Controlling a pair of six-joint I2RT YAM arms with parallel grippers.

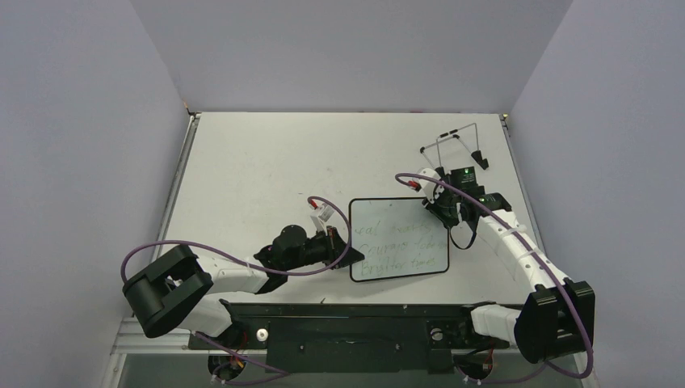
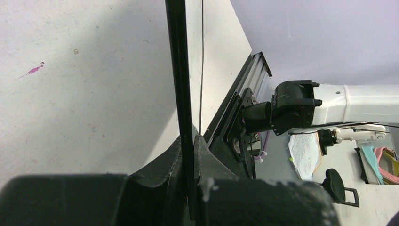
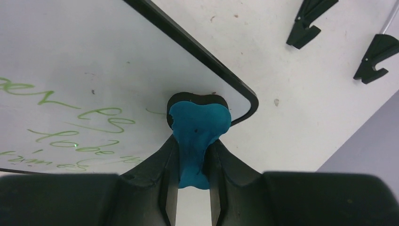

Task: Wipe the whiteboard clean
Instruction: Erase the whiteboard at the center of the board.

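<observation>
The whiteboard (image 1: pixel 398 239) is held up off the table, white with a thin black rim and lines of green handwriting. My left gripper (image 1: pixel 338 242) is shut on its left edge. In the left wrist view the black rim (image 2: pixel 178 70) runs edge-on between the closed fingers of that gripper (image 2: pixel 189 141). My right gripper (image 1: pixel 443 212) is over the board's far right corner, shut on a blue eraser (image 3: pixel 197 127). The eraser's head rests on the whiteboard (image 3: pixel 94 61) just inside its rounded corner, right of the green writing.
A thin wire stand (image 1: pixel 459 145) with black feet (image 3: pixel 308 19) sits on the table behind the right gripper, near the right edge. Grey walls close in the table on three sides. The right arm's base (image 2: pixel 301 106) shows beyond the table's near rail.
</observation>
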